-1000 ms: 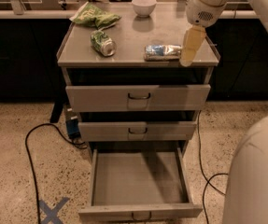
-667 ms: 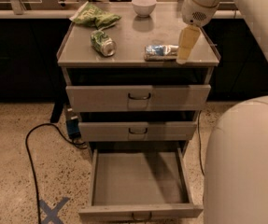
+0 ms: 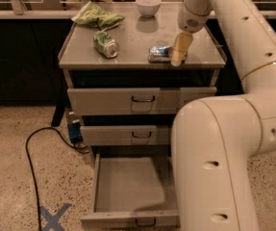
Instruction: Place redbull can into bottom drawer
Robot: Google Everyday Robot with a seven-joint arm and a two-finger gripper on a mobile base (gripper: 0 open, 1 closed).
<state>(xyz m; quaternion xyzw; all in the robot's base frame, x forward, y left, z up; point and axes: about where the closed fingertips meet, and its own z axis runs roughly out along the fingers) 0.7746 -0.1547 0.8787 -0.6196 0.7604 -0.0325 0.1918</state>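
Observation:
The redbull can [image 3: 158,53] lies on its side on the cabinet top [image 3: 137,42], near the right front. My gripper [image 3: 180,52] hangs open above the can's right end, not yet around it. The bottom drawer [image 3: 128,186] is pulled open below, its grey floor bare, with a dark loop handle on the front. My arm's large white links cover the drawer's right part.
A green can [image 3: 106,44] lies on its side at the left of the cabinet top. A green chip bag [image 3: 98,16] and a white bowl [image 3: 148,6] sit at the back. Two upper drawers [image 3: 142,101] are slightly open. A black cable [image 3: 36,148] runs on the floor.
My arm has swung in front of the camera and now covers the right side. The gripper has moved slightly left, closer to the redbull can. The can has not moved.

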